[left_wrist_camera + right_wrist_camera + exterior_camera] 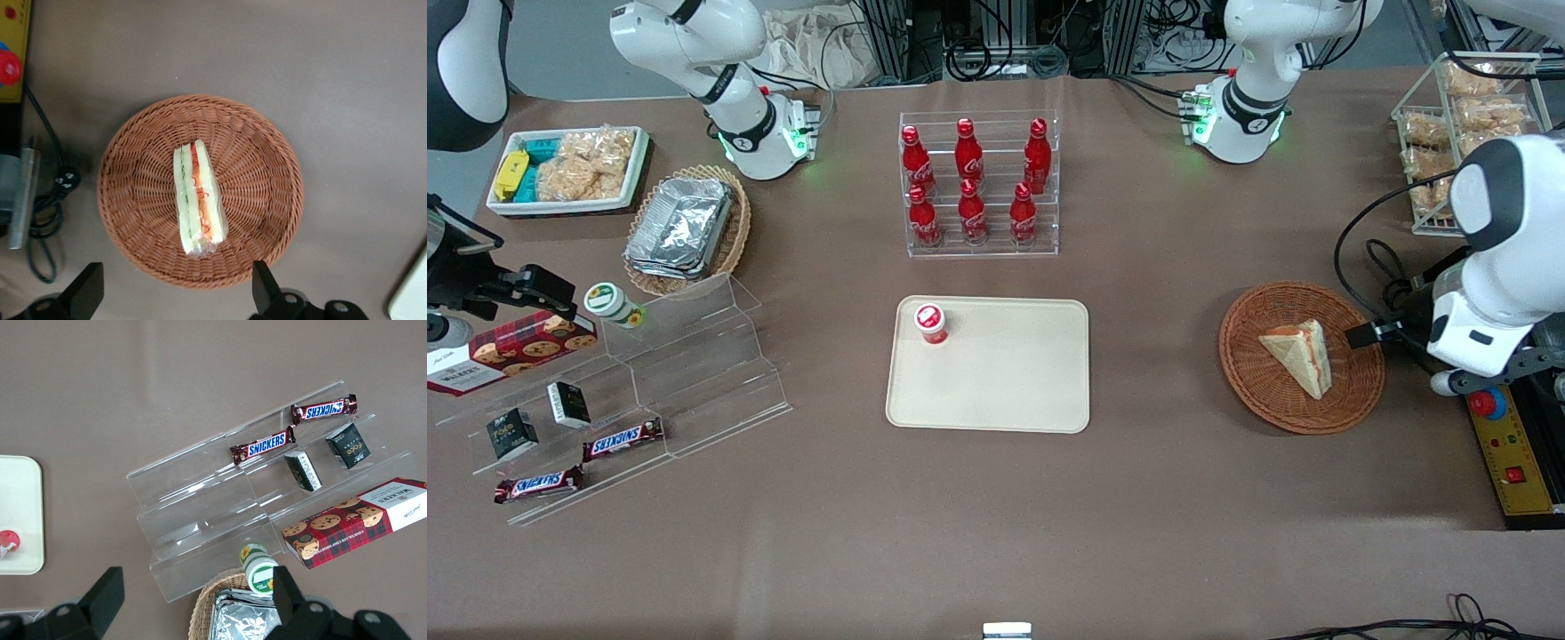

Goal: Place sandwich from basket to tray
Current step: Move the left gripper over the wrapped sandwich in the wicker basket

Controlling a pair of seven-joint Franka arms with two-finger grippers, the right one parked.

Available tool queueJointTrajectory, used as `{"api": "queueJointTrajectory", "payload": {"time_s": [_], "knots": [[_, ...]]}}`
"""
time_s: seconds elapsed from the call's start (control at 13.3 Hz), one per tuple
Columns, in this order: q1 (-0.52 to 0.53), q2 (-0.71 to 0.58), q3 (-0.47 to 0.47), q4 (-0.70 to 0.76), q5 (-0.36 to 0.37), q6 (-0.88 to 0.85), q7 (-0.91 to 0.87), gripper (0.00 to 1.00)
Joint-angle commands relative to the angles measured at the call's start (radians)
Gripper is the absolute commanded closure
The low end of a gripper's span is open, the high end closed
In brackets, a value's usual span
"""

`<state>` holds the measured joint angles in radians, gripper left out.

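**Sandwich lying in basket, tool hanging open above it**

The sandwich (1300, 354) is lying in the middle of the reddish-brown woven basket (1254, 382), which is sitting on the brown tabletop (996, 516) toward the working arm's end. In the left wrist view the sandwich (199, 199) is showing its cut edge upward: pale bread with a green strip and a red strip running along it, apparently in clear wrap. It is resting on the basket (260, 173) floor, away from the woven rim.

The tool (175, 293) is hanging over the basket with nothing in its grasp. Its two black fingers (265, 287) are standing wide apart, spanning more than the sandwich's thickness, and neither is touching the sandwich or the basket.

The beige tray (1014, 373) is lying flat at the tabletop's middle, well apart from the basket. A small red-capped cup (930, 324) is standing on it, in the corner farther from the front camera and toward the parked arm's end. The rest of the tray is showing bare surface.

Farther from the front camera than the tray, a clear rack (980, 185) is holding six red bottles. Toward the parked arm's end, a stepped clear stand (694, 373) is carrying chocolate bars (623, 439) and small boxes.
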<state>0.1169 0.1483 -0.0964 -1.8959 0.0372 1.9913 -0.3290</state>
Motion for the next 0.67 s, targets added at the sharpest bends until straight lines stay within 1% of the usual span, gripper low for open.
{"api": "queueJointTrajectory", "payload": {"time_s": [0.0, 0.15, 0.22, 0.45, 0.6], "knots": [[0.003, -0.041, -0.008, -0.153, 0.016, 0.143, -0.126, 0.0], [0.004, -0.044, -0.006, -0.244, 0.016, 0.249, -0.249, 0.0], [0.004, -0.038, -0.008, -0.265, 0.016, 0.267, -0.309, 0.0], [0.004, -0.006, -0.006, -0.27, 0.015, 0.276, -0.353, 0.0], [0.004, 0.025, -0.006, -0.287, 0.018, 0.332, -0.386, 0.0]]}}
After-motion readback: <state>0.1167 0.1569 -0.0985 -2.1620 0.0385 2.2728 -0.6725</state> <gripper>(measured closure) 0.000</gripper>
